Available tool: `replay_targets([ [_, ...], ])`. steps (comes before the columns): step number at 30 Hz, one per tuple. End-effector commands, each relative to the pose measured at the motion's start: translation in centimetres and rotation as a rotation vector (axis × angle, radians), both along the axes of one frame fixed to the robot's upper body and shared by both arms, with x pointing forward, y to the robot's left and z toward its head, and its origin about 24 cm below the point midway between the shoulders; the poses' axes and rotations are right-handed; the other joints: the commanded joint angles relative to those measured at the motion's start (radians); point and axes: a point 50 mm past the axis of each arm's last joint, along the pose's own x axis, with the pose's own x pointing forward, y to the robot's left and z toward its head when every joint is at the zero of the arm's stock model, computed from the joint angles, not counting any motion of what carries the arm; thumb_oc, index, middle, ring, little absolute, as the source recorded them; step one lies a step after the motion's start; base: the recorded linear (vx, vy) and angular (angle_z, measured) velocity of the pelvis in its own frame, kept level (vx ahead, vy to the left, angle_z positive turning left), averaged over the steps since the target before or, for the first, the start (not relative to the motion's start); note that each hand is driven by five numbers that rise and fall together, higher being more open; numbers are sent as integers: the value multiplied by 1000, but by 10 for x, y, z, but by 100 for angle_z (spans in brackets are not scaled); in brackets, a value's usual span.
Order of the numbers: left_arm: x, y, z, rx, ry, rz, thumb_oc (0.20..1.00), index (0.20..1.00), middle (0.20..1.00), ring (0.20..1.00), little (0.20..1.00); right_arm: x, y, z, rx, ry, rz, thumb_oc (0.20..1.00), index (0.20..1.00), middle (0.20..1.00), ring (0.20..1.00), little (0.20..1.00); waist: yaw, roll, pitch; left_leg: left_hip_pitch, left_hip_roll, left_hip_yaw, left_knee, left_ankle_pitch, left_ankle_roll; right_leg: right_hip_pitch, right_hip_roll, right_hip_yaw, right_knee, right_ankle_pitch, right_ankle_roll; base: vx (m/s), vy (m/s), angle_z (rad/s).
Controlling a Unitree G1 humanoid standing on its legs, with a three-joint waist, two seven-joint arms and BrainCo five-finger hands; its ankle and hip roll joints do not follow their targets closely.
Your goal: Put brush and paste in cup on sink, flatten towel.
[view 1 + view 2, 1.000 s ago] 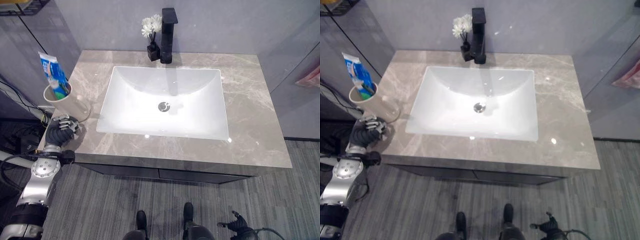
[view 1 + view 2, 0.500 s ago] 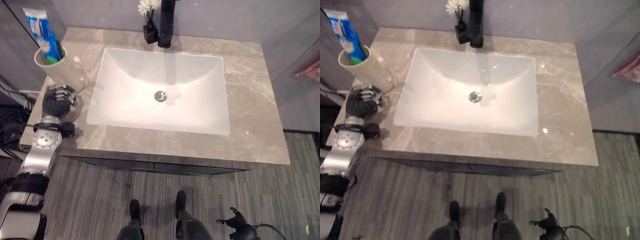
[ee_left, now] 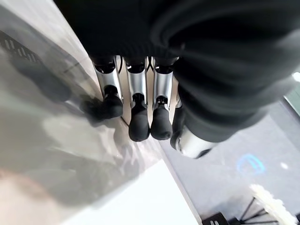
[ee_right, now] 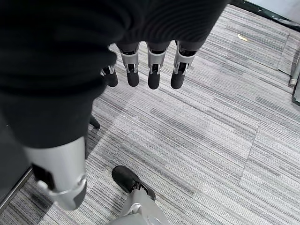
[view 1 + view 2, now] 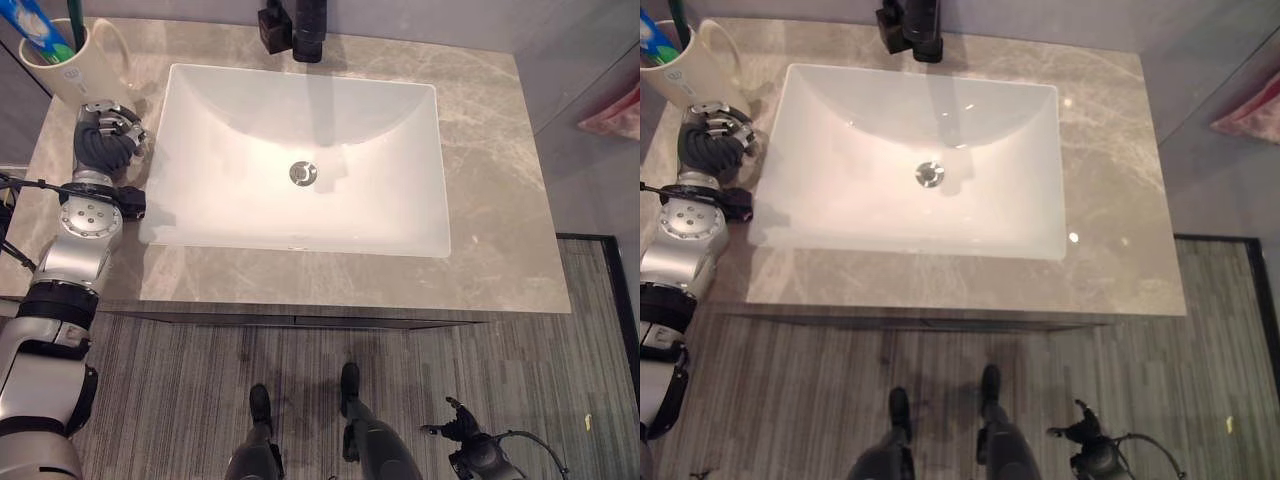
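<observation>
Left eye view: the whole picture has slid since a second ago – the camera moved, not the things. The cup, at 11 o'clock of the sink, holds brush and paste.

Left wrist view: left hand curled, empty, beside the cup.

Right wrist view: right hand hangs relaxed (over floor).

Judging so – the pink towel remains.
</observation>
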Motion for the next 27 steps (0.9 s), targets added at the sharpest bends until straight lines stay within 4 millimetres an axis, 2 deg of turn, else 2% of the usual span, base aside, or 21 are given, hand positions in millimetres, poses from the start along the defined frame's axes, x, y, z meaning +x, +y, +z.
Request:
replay_targets([
  [1,-4,26,16,19,2,115,200,200,200,200,200,11,-10,8,-46,-43,12,1000,1000,1000,1000,1000,-14,10,12,-24,0,-18,15,18,-4,57,-61,46,-1,40,96,0,0,0],
  [5,0,23,26,30,-9,116,200,200,200,200,200,14,-7,8,-39,-47,15,1000,1000,1000,1000,1000,-15,9,15,-27,1,-20,15,19,-4,54,-61,46,-1,39,97,0,0,0],
  [7,-1,18,23,39,-18,91,200,200,200,200,200,13,-5,7,-35,-48,20,1000,1000,1000,1000,1000,-11,11,14,-21,1,-21,15,17,-4,59,-60,45,-1,34,96,16,2,0],
  [9,-4,5,10,44,-18,9,200,200,200,200,200,11,-4,6,-31,-38,19,1000,1000,1000,1000,1000,-3,12,13,-2,0,-22,15,9,-3,78,-60,41,-1,24,92,35,9,1],
  [10,-4,5,9,43,-17,11,200,200,200,200,200,10,-5,6,-32,-37,20,1000,1000,1000,1000,1000,-4,13,14,0,1,-22,15,8,-3,80,-60,41,-1,23,92,44,13,-1],
  [13,-19,-19,-19,-37,-33,-158,200,200,200,200,200,5,-6,5,-31,-31,1,1000,1000,1000,1000,1000,8,12,10,43,-1,-23,15,-11,2,123,-63,34,-1,12,85,49,12,0],
  [14,-20,-18,-20,-39,-31,-156,200,200,200,200,200,5,-7,5,-33,-30,3,1000,1000,1000,1000,1000,6,13,10,45,-1,-23,15,-12,2,126,-63,35,-1,12,85,58,22,-1],
  [16,-45,-28,-61,-133,33,-266,200,200,200,200,200,-7,-13,1,-42,18,-28,1000,1000,1000,1000,1000,20,14,-6,110,-3,-16,15,-40,12,165,-70,40,33,-8,81,110,77,-2],
  [17,-46,-28,-62,-135,35,-264,200,200,200,200,200,-8,-13,1,-43,19,-25,1000,1000,1000,1000,1000,19,14,-6,114,-3,-15,15,-41,12,167,-69,41,33,-8,81,125,92,-1],
  [18,-56,-34,-73,-163,40,-292,200,200,200,200,200,-14,-14,-2,-45,44,-29,1000,1000,1000,1000,1000,24,12,-18,146,-5,-10,15,-54,17,189,-72,42,46,-19,79,55,37,0],
  [24,-80,-48,-84,-246,29,-404,200,200,200,200,200,-40,-22,-10,-63,147,-69,1000,1000,1000,1000,1000,33,15,-60,230,-25,-9,15,-87,33,263,-89,36,74,-40,82,91,76,4],
  [27,-95,-53,-88,-242,43,-462,200,200,200,200,200,-53,-30,-13,-89,215,-85,1000,1000,1000,1000,1000,46,18,-99,281,-52,-13,15,-110,52,319,-113,26,80,-44,91,81,105,9],
])
